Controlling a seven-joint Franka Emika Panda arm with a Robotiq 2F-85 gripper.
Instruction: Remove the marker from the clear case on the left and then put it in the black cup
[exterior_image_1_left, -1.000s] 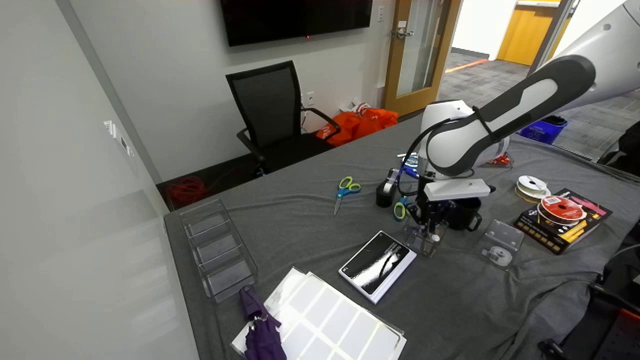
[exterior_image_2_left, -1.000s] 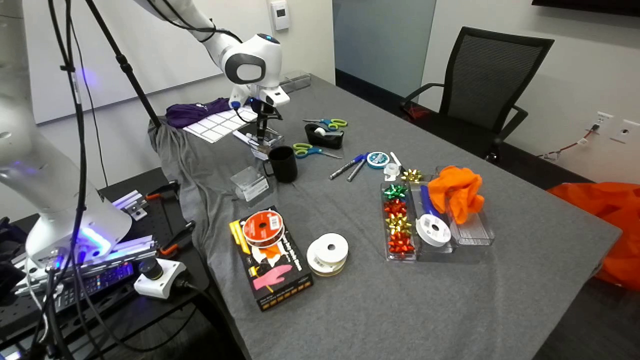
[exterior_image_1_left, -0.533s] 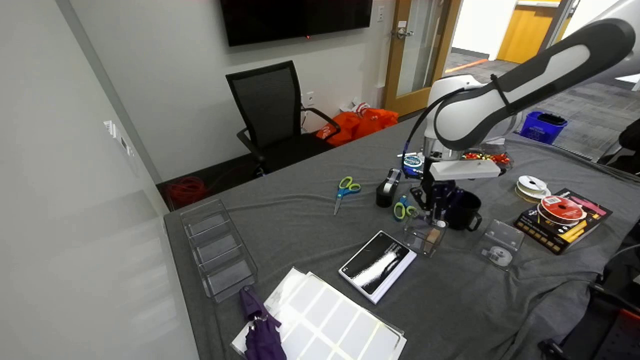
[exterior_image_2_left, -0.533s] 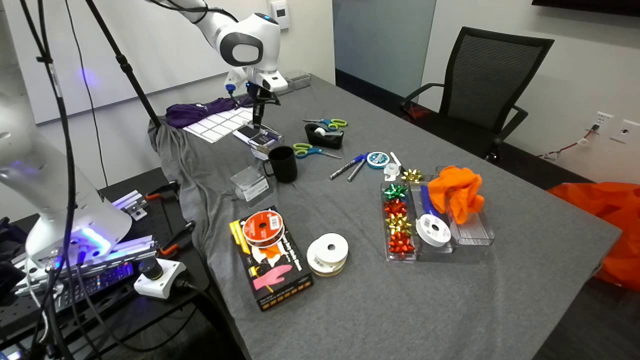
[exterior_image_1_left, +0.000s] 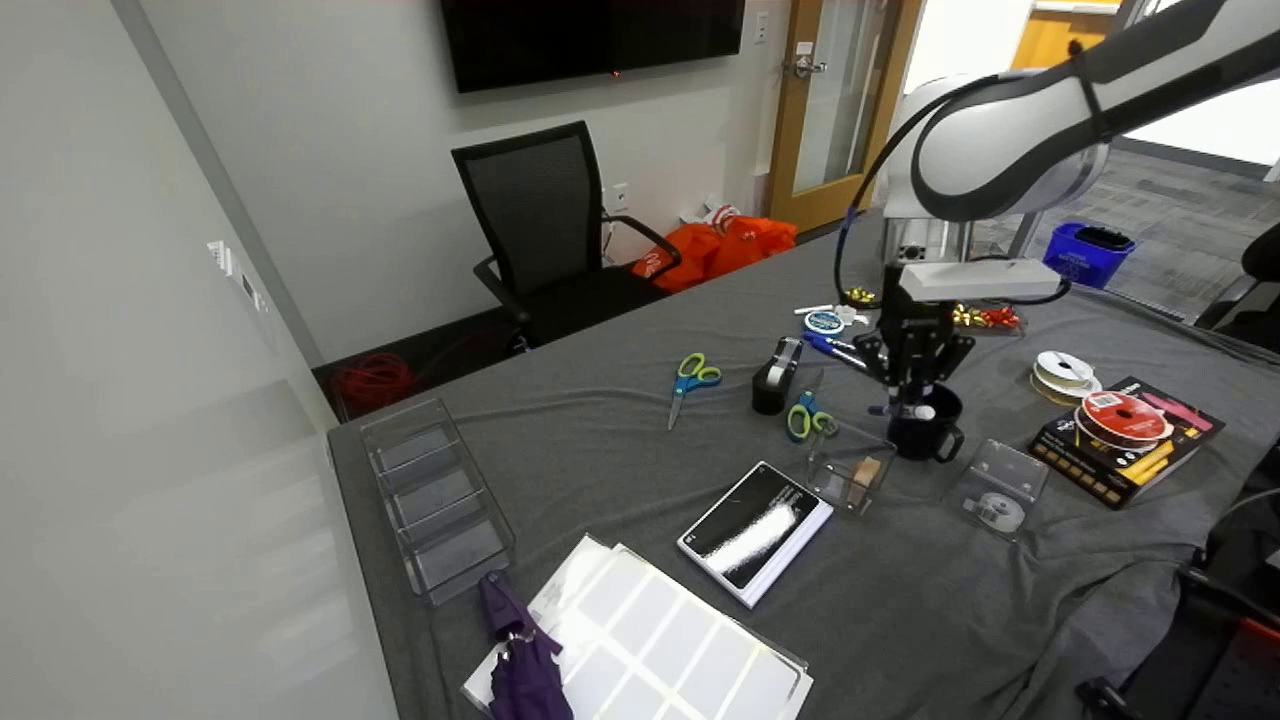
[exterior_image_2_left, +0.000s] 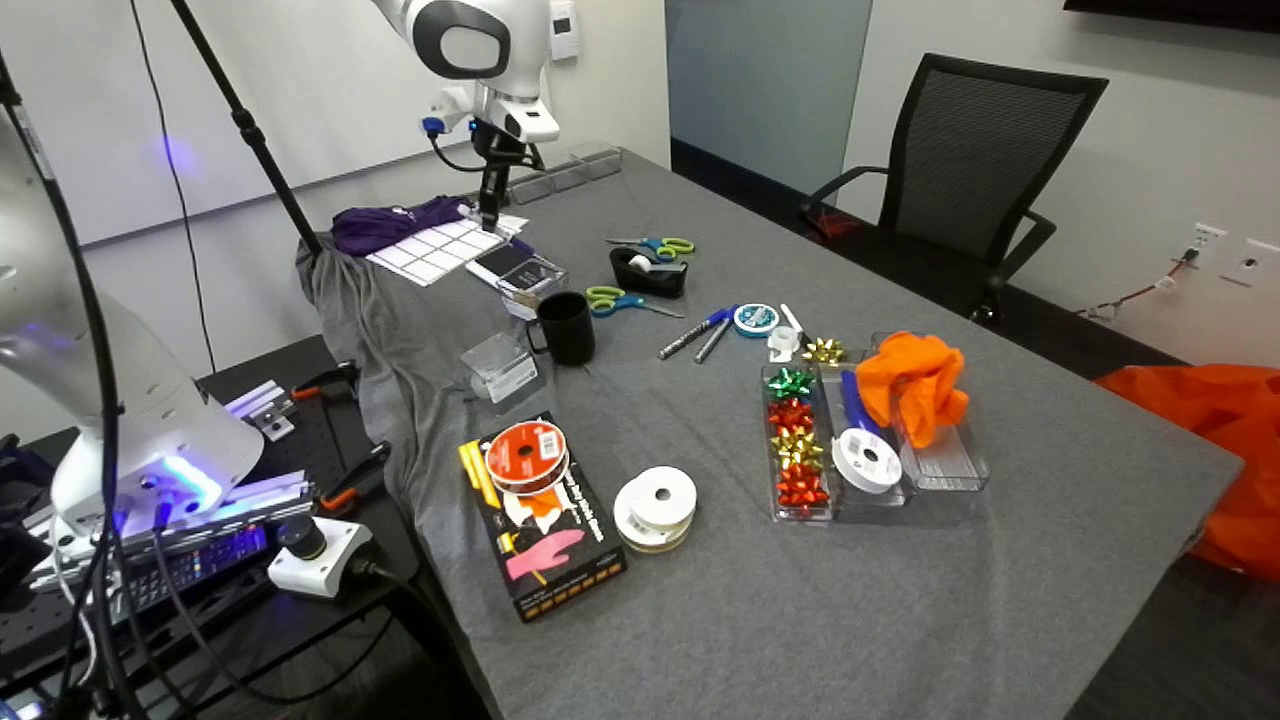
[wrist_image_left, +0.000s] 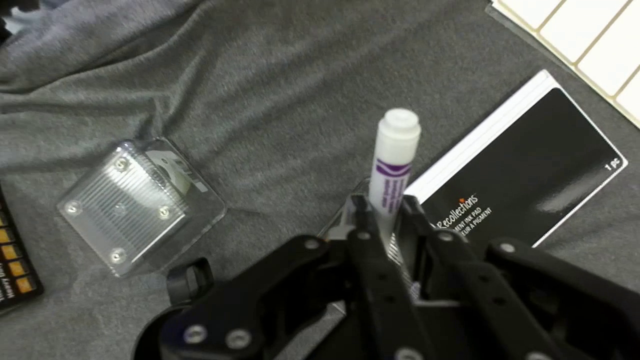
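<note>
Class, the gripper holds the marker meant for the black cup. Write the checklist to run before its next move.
1. Gripper shut on the marker: ok, it pinches the barrel.
2. Marker out of the clear case: ok, raised clear of it.
3. Black cup upright: ok in both exterior views.
4. Gripper above the cup's mouth: not ok, it seems; the wrist view shows the cup off at the lower left.
5. Marker pointing down: not ok; it looks near level.
6. Cup's inside free: cannot tell; its bottom is hidden.
</note>
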